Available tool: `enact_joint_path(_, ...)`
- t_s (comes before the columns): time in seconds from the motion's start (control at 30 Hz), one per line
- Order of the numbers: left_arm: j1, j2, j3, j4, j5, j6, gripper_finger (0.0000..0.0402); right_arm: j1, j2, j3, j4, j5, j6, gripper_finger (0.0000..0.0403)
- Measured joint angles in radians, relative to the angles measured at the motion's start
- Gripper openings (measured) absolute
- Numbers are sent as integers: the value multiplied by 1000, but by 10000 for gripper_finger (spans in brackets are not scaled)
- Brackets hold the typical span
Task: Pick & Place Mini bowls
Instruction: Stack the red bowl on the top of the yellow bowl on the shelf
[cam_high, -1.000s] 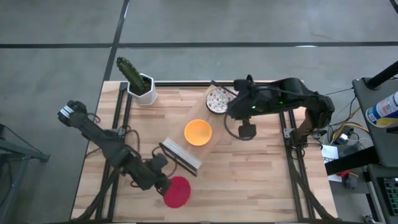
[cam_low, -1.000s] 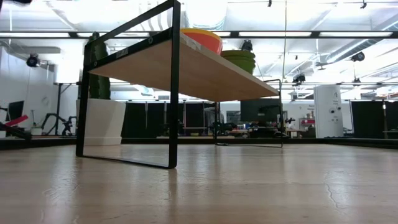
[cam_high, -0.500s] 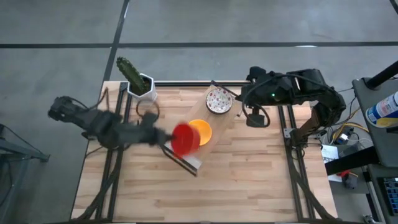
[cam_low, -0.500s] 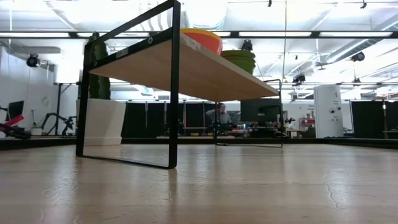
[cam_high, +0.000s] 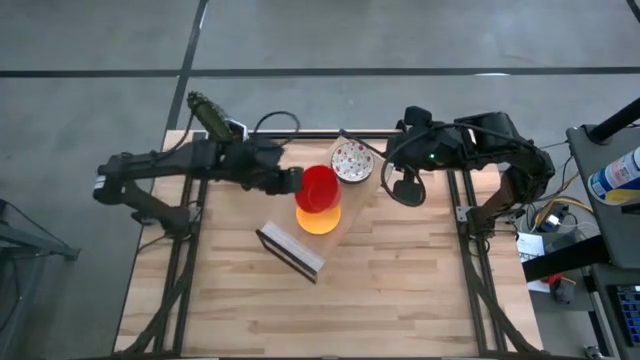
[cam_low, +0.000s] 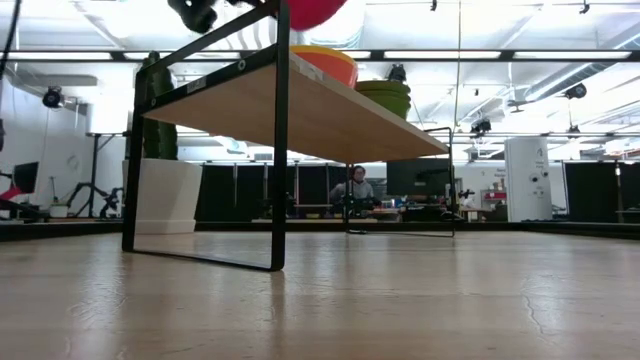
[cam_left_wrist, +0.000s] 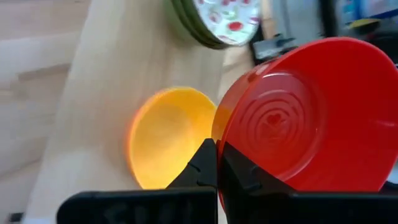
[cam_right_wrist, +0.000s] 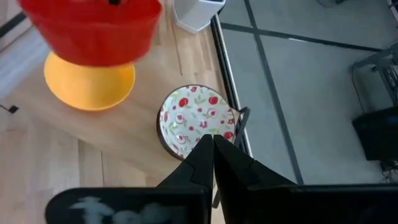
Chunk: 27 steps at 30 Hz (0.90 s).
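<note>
Fingers of my left end effector (cam_high: 296, 180) are pinched on the rim of the red bowl (cam_high: 320, 187), which I hold in the air above the raised wooden shelf (cam_high: 352, 205) standing on the table (cam_high: 400, 290). In the left wrist view the red bowl (cam_left_wrist: 305, 118) is tilted so that its ringed inside faces the camera, with my two dark fingertips (cam_left_wrist: 208, 165) pressed together on its edge. Just below it, at 6 o'clock in the high view, the orange-yellow bowl (cam_high: 318, 218) sits on the shelf, partly covered by the red one. At 1 o'clock from the red bowl, close by, is the patterned bowl (cam_high: 351, 160) with red and green marks inside, also on the shelf.

My right end effector (cam_high: 398, 188) hangs at 3 o'clock of the patterned bowl, near the shelf's right end; its wrist view shows its fingers (cam_right_wrist: 208, 155) closed together on nothing, with the patterned bowl (cam_right_wrist: 198, 121) just beyond them.

A cactus (cam_high: 207, 115) in a white pot (cam_high: 236, 131) stands at the table's far left corner, at 10 o'clock from the red bowl. The pale, shiny near-left end of the shelf is at 7 o'clock from the orange-yellow bowl.
</note>
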Motion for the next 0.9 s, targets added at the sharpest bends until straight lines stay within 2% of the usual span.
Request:
enact_joint_path(0.13, 27, 85, 90, -124, 64, 61, 0, 0, -10, -26, 0, 2, 8, 8)
enact_joint_path(0.3, 27, 187, 191, -319, 69, 117, 0, 0, -41, -83, 0, 5, 34, 8)
enact_joint_path(0.53, 28, 265, 269, -321, 61, 187, 0, 0, -78, -176, 7, 11, 76, 8)
enact_joint_path(0.9, 29, 298, 278, -387, 44, 214, 0, 1, -135, -273, 68, 13, 87, 8)
